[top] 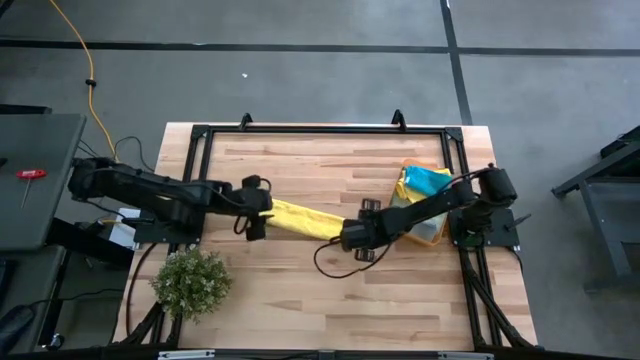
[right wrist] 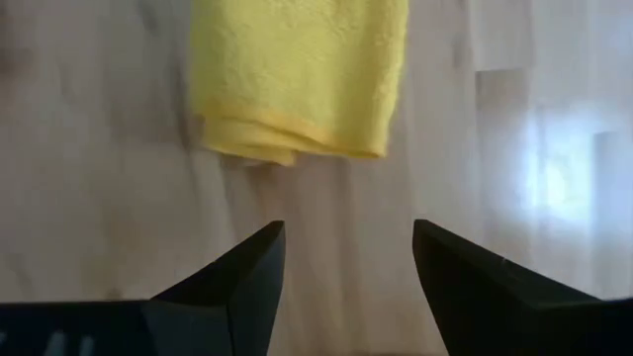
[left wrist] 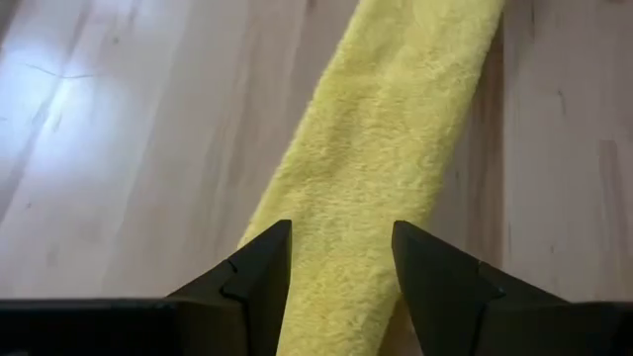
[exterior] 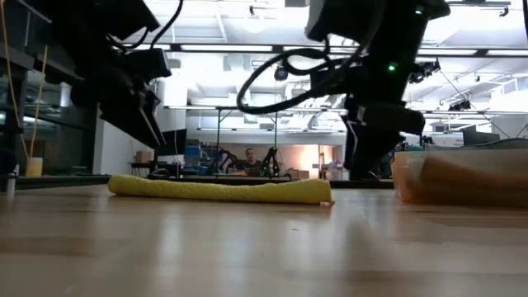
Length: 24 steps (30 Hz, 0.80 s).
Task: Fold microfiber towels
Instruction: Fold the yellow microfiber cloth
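Both claws spread — yellow towel (top: pixel 300 219) folded into a long strip.
Left gripper (left wrist: pixel 341 272) straddles its 9 o'clock end; right gripper (right wrist: pixel 346 267) sits clear at 3 o'clock — bare table (top: pixel 340 300) toward 6.

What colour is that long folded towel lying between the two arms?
Yellow. The towel shows best in the left wrist view, plain and fuzzy.

We see a plain bright yellow towel (top: pixel 300 220) with a slightly deeper yellow hem, lying on our pale wood table (top: pixel 330 290) of blond planks; the arms and gripper fingers (left wrist: pixel 259 272) are black; an orange bin (top: pixel 432 232) holds teal-blue and yellow cloths (top: pixel 424 181); the bushy plant (top: pixel 190 283) is green.
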### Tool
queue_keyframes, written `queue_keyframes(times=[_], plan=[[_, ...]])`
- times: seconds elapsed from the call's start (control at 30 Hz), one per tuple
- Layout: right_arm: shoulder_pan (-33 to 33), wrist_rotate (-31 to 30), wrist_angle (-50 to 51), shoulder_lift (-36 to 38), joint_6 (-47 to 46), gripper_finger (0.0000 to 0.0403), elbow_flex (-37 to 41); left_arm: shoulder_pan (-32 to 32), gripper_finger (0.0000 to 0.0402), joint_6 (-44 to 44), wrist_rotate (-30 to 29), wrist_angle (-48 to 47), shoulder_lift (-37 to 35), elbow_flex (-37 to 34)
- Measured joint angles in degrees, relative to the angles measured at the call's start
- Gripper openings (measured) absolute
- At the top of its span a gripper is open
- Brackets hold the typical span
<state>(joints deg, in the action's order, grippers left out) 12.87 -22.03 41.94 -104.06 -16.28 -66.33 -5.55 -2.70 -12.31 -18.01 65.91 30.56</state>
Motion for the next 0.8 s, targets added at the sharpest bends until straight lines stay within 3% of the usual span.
queue_keyframes(times=[0.2, 0.47, 0.6, 0.8], plan=[[1.92, 3.75, -16.95, 4.85, -1.64, 0.0215, 6.70, -3.13, 0.0168, -0.78, 2.23, 4.81, -2.89, -3.40], [1.51, 10.35, -30.28, 5.06, -13.29, 0.0215, 11.91, -3.14, 0.0168, -6.58, -2.28, 17.26, -3.00, -4.26], [2.34, 10.55, -39.56, 5.06, -10.51, 0.0215, 14.86, -3.04, 0.0168, -6.58, -0.04, 22.50, -3.58, -3.77], [2.94, 14.75, -45.16, 5.04, -2.61, 0.0215, 15.90, -1.01, 0.0168, -7.21, 1.20, 22.75, -4.07, -0.85]])
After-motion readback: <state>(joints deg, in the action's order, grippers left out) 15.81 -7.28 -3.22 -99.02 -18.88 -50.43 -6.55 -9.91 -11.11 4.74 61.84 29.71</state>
